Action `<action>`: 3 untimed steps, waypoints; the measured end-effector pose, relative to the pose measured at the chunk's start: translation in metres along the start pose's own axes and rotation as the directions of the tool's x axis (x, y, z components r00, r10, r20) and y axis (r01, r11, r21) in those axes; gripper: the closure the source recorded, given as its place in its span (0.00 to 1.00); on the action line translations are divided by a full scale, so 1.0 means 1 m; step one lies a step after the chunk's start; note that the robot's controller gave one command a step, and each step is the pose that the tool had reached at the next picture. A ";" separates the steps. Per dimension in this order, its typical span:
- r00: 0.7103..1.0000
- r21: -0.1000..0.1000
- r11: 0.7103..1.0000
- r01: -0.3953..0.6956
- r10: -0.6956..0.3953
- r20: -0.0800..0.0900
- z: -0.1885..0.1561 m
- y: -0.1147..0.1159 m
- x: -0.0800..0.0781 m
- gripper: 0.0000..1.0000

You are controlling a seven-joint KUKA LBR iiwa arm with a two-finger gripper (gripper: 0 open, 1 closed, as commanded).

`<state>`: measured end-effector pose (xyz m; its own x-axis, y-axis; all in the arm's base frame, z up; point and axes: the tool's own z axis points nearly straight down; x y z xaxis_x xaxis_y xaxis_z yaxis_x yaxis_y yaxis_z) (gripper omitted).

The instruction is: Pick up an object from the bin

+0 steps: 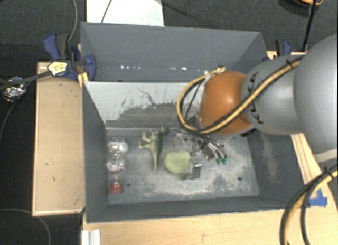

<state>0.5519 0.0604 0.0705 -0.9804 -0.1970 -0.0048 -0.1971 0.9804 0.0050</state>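
Hovering at three o'clock of the pale green lump, the gripper (spread: cannot tell), being off-centre, might shove it aside.

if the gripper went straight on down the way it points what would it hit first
Probably the pale green rounded lump, just under the gripper; depth is unclear, so it may meet the floor of the grey metal bin instead.
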 end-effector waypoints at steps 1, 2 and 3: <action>1.000 0.000 1.000 0.002 -0.002 0.000 0.000 0.000 0.000 1.00; 1.000 0.000 1.000 0.002 -0.002 0.000 0.000 0.000 0.000 1.00; 0.999 0.001 0.999 0.049 -0.049 0.008 -0.169 0.002 -0.006 1.00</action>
